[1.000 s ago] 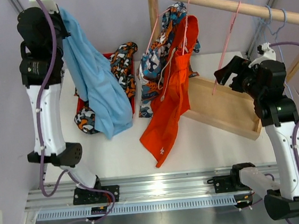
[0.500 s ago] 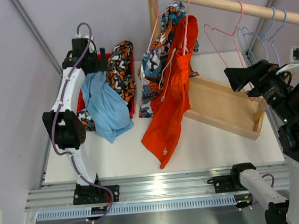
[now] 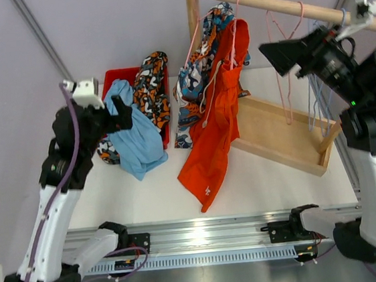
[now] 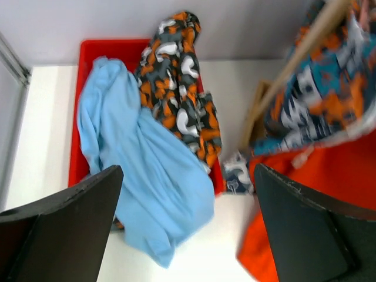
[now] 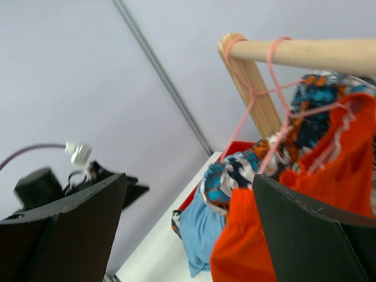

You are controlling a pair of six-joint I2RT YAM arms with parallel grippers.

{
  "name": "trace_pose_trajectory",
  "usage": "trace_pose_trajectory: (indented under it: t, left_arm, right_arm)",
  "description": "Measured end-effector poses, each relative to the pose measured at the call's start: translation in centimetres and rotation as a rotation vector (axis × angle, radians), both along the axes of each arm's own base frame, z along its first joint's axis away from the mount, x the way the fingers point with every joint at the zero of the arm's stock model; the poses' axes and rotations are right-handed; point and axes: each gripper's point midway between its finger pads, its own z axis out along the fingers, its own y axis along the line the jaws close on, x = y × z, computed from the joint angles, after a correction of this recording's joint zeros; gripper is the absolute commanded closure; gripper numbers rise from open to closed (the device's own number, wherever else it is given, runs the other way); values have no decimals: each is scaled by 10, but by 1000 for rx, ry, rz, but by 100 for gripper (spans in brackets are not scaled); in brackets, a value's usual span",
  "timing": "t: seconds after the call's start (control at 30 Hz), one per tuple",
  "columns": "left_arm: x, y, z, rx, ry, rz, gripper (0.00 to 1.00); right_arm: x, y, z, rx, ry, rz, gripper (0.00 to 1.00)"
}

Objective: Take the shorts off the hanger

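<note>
The light blue shorts [image 3: 138, 143] [image 4: 141, 170] lie draped over the front rim of the red bin [image 3: 115, 76], beside the orange-black-white blotched shorts [image 3: 153, 84] [image 4: 179, 100]. Bright orange shorts [image 3: 217, 131] [image 5: 317, 194] and teal wave-print shorts [image 3: 200, 65] [image 5: 235, 173] hang from pink hangers on the wooden rail [image 3: 281, 6] [image 5: 305, 50]. My left gripper [image 3: 121, 114] [image 4: 188, 170] is open and empty just left of the blue shorts. Raised close under the rail, my right gripper [image 3: 273, 58] [image 5: 189, 179] is open, to the right of the hanging shorts.
An empty pink hanger [image 3: 283, 57] hangs on the rail by my right gripper. The rack's wooden base [image 3: 281, 134] lies on the white table at the right. An upright wooden post [image 3: 193, 9] carries the rail's left end.
My left gripper let go of the light blue shorts over the bin and has pulled back toward the near left. My right arm has risen toward the rail.
</note>
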Motion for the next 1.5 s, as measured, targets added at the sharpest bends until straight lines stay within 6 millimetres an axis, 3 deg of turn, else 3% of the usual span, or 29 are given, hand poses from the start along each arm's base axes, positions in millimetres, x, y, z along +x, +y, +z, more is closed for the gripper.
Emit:
trace_pose_trajectory:
  t: [0.03,0.1,0.17,0.27,0.4,0.53,0.67,0.9,1.1,1.13,1.2,1.23,1.3,1.5]
  left_arm:
    - [-17,0,-5,-7,-6,-12,1]
    - [-33,3,-21,-16,-5,-8,1]
    - [-44,7,-58,-6,65,5,1]
    - [-58,11,-116,27,190,15,1]
    - [-74,20,-159,60,286,41,1]
    - [-82,24,-154,49,258,56,1]
    - [-81,24,-147,36,224,56,1]
    - [-79,23,-151,41,239,54,1]
    - [-79,22,-151,41,238,54,1]
    - [-79,22,-151,41,238,54,1]
    - [-79,22,-151,41,238,54,0]
    - [-79,22,-151,41,238,54,1]
    - [-79,22,-151,41,237,54,1]
    - [-80,19,-150,39,233,37,1]
  right_arm:
    - [7,6,6,-5,-11,15,5]
    - [29,19,15,-20,-21,26,9]
    - [52,34,13,-38,-10,39,12]
    - [89,46,-8,-68,50,22,12]
    - [130,50,-44,-109,136,-31,13]
    - [147,53,-66,-139,184,-63,19]
    - [151,59,-77,-155,199,-74,35]
    - [162,74,-99,-178,243,-72,41]
    - [165,82,-117,-203,270,-64,56]
    - [165,82,-119,-206,273,-63,66]
    - [166,82,-123,-213,280,-68,78]
    - [166,82,-124,-212,283,-69,90]
    - [168,79,-127,-214,290,-89,100]
    - [172,73,-129,-222,291,-131,100]
